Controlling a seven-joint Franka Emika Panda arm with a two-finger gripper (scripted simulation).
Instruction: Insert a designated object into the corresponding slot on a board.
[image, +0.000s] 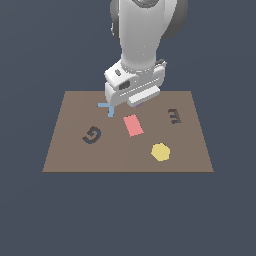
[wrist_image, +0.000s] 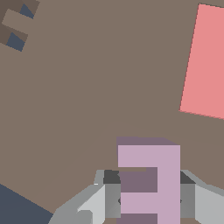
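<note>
Pink E-shaped block (wrist_image: 148, 183) sits nearest the wrist lens, clamped between the two grey fingers (wrist_image: 111, 192) of the gripper (wrist_image: 148, 199), held near the far edge of the brown board (image: 70, 150); whether it is lifted clear of the surface I cannot tell. E-shaped slot (image: 173, 116) lies well apart, toward the exterior view's right, past the red rectangle (image: 133, 125). Judgement: keep the clamp firm, carry the block over the slot, turn the wrist until prongs match the recess, then lower straight without dragging across the rim.
</note>
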